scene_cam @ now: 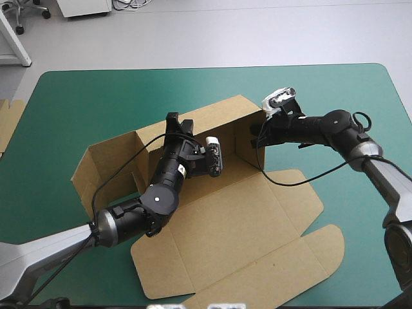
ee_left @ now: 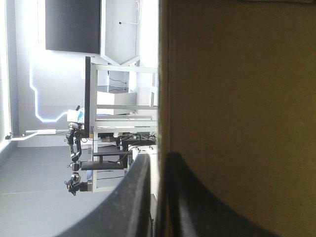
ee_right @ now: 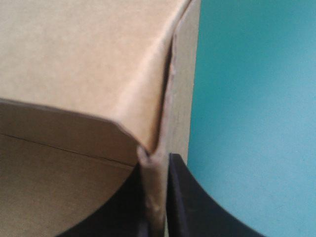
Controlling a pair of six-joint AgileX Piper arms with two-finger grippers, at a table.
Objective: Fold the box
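The brown box [scene_cam: 257, 225] lies mid-table, its back wall and both end walls raised and its lid panel flat toward the front edge. My left gripper [scene_cam: 177, 123] reaches over the box floor to the top edge of the back wall. In the left wrist view the black fingers [ee_left: 138, 197] are all but shut on the edge of that board [ee_left: 237, 98]. My right gripper [scene_cam: 261, 129] is at the right end wall's corner. In the right wrist view its gripper [ee_right: 157, 165] pinches the folded board [ee_right: 74, 59] at that corner, teal-green cover beside it.
The teal-green cover [scene_cam: 96, 96] shows bare around the box on the far, left and right sides. An edge of more brown board [scene_cam: 8, 122] lies at the table's left edge. The flat lid and its flaps [scene_cam: 322, 251] reach close to the front edge.
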